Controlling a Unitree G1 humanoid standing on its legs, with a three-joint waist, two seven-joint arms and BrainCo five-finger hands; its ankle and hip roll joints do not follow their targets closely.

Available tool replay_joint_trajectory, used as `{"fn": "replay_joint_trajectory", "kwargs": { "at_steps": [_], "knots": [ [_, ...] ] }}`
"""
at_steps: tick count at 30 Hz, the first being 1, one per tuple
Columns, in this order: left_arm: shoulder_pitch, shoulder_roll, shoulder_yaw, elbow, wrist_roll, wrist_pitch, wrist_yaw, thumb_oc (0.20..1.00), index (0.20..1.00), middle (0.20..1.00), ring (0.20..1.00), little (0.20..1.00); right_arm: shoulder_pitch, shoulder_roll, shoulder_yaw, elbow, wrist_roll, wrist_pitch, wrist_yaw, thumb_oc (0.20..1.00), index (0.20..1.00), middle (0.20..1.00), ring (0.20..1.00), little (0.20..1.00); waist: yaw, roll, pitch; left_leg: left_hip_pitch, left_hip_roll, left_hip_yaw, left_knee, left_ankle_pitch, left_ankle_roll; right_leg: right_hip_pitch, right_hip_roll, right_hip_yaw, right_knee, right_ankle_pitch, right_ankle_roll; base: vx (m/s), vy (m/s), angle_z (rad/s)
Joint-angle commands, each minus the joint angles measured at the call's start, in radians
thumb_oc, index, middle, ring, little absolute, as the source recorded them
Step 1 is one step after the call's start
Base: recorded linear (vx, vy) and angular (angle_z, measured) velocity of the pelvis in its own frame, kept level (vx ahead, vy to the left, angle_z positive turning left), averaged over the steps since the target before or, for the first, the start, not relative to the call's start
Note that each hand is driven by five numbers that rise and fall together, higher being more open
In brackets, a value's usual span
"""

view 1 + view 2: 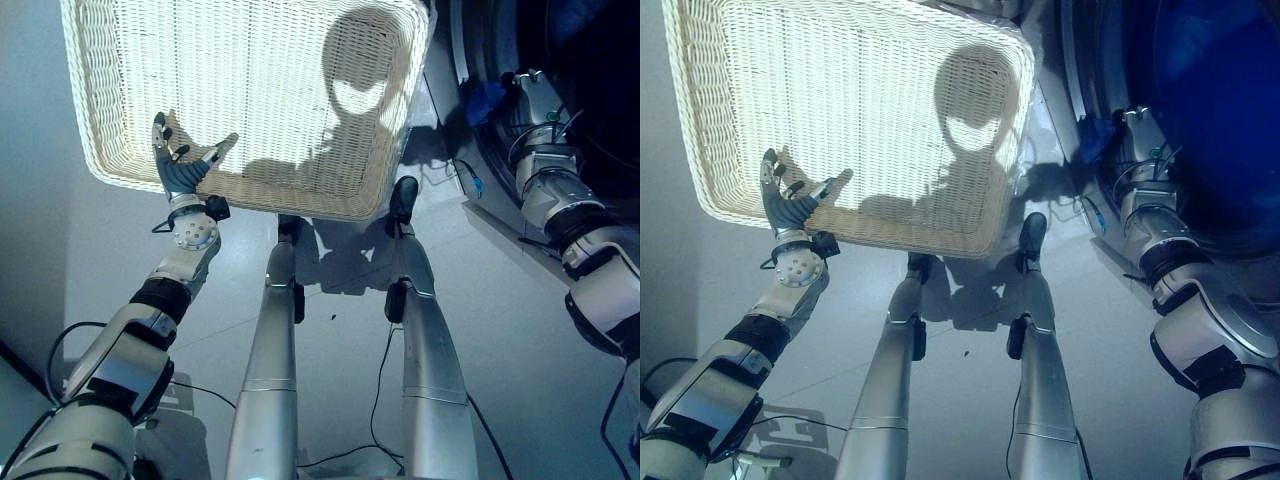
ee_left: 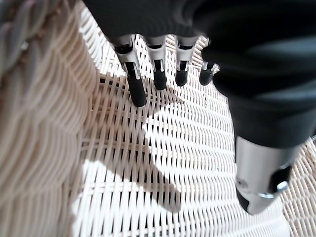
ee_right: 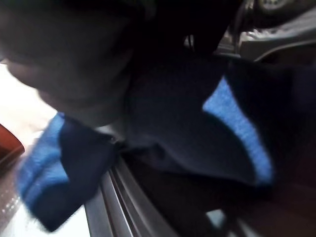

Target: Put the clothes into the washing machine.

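the washing machine [image 1: 500, 60] is sitting off to the robot's right, the right hand [image 1: 530, 95] is reaching at its opening with blue clothes [image 3: 232, 118] draped there, finger state impossible to tell, while the left hand [image 1: 178, 165] is hanging relaxed, fingers uncurled, over the wicker basket [image 1: 120, 60].

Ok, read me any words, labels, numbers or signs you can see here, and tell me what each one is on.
None can be read: no text shows on the wicker basket, the blue cloth at the washing machine opening, the left hand, or the right hand.
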Motion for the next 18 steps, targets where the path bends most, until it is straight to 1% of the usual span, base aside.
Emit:
{"fn": "replay_joint_trajectory", "kwargs": {
  "at_steps": [1,8,9,10,11,12,13,14,16,17,18],
  "knots": [
    [-0.054,-0.049,0.018,-0.002,0.048,-0.015,-0.037,1.0,1.0,1.0,1.0,1.0,0.003,-0.03,0.054,0.035,-0.041,0.035,-0.006,0.2,0.2,0.2,0.2,0.2,-0.011,0.076,-0.013,0.029,-0.114,0.06,-0.111,0.07,0.1,0.016,0.096,-0.114,0.082,-0.073,0.058,0.0,0.0,0.0],
    [-0.044,-0.044,0.023,-0.011,0.047,-0.017,-0.038,1.0,1.0,1.0,1.0,1.0,0.004,-0.042,0.051,0.019,-0.042,0.034,-0.027,0.2,0.2,0.2,0.2,0.2,-0.012,0.073,-0.013,0.027,-0.116,0.057,-0.117,0.074,0.102,0.016,0.099,-0.113,0.077,-0.07,0.057,0.0,0.0,0.0],
    [-0.039,-0.046,0.022,-0.022,0.05,-0.013,-0.029,1.0,1.0,1.0,1.0,1.0,0.01,-0.048,0.04,0.005,0.019,0.025,-0.051,0.2,0.2,0.2,0.2,0.2,-0.013,0.072,-0.013,0.027,-0.115,0.055,-0.118,0.075,0.102,0.015,0.099,-0.114,0.078,-0.069,0.057,0.0,0.0,0.0],
    [-0.039,-0.046,0.022,-0.022,0.05,-0.013,-0.029,1.0,1.0,1.0,1.0,1.0,0.01,-0.048,0.04,0.005,0.019,0.025,-0.051,0.2,0.2,0.2,0.2,0.2,-0.013,0.072,-0.013,0.027,-0.115,0.055,-0.118,0.075,0.102,0.015,0.099,-0.114,0.078,-0.069,0.057,0.0,0.0,0.0],
    [-0.037,-0.043,0.02,-0.026,0.047,-0.011,-0.028,1.0,1.0,1.0,1.0,1.0,0.014,-0.055,0.03,-0.007,0.088,0.019,-0.069,0.2,0.2,0.2,0.2,0.2,-0.014,0.072,-0.013,0.026,-0.115,0.054,-0.117,0.076,0.101,0.015,0.099,-0.112,0.08,-0.068,0.058,0.0,0.0,0.0],
    [-0.037,-0.043,0.02,-0.026,0.047,-0.011,-0.028,1.0,1.0,1.0,1.0,1.0,0.014,-0.055,0.03,-0.007,0.088,0.019,-0.069,0.2,0.2,0.2,0.2,0.2,-0.014,0.072,-0.013,0.026,-0.115,0.054,-0.117,0.076,0.101,0.015,0.099,-0.112,0.08,-0.068,0.058,0.0,0.0,0.0],
    [-0.037,-0.036,0.015,-0.03,0.041,-0.008,-0.026,1.0,1.0,1.0,1.0,1.0,0.016,-0.068,0.001,-0.033,0.287,0.011,-0.139,0.2,0.2,0.2,0.2,0.2,-0.017,0.071,-0.013,0.025,-0.115,0.051,-0.114,0.077,0.1,0.013,0.1,-0.109,0.081,-0.067,0.057,0.0,0.0,0.0],
    [-0.034,-0.027,0.015,-0.025,0.034,-0.009,-0.032,1.0,1.0,1.0,1.0,1.0,0.008,-0.082,-0.068,-0.045,0.508,-0.012,-0.231,0.2,0.2,0.2,0.2,0.2,-0.018,0.071,-0.013,0.025,-0.115,0.046,-0.105,0.068,0.098,0.014,0.101,-0.104,0.086,-0.07,0.058,0.0,0.0,0.0],
    [-0.023,-0.022,0.022,-0.023,0.033,-0.016,-0.038,1.0,1.0,1.0,1.0,1.0,0.005,-0.088,-0.126,-0.045,0.59,-0.042,-0.278,0.2,0.2,0.2,0.2,0.2,-0.018,0.07,-0.013,0.026,-0.116,0.043,-0.101,0.062,0.098,0.015,0.101,-0.102,0.085,-0.071,0.059,0.0,0.0,0.0],
    [0.015,-0.017,0.036,-0.033,0.039,-0.033,-0.039,1.0,1.0,1.0,1.0,1.0,-0.002,-0.109,-0.214,-0.063,0.737,-0.092,-0.372,0.2,0.2,0.2,0.2,0.2,-0.018,0.068,-0.013,0.031,-0.114,0.038,-0.096,0.05,0.099,0.021,0.103,-0.1,0.085,-0.075,0.06,0.0,0.0,0.0],
    [0.027,-0.016,0.041,-0.037,0.041,-0.038,-0.038,1.0,1.0,1.0,1.0,1.0,-0.003,-0.113,-0.241,-0.073,0.76,-0.094,-0.387,0.2,0.2,0.2,0.2,0.2,-0.018,0.067,-0.013,0.033,-0.114,0.037,-0.097,0.046,0.099,0.023,0.103,-0.1,0.084,-0.076,0.06,0.0,0.0,0.0]
  ]
}}
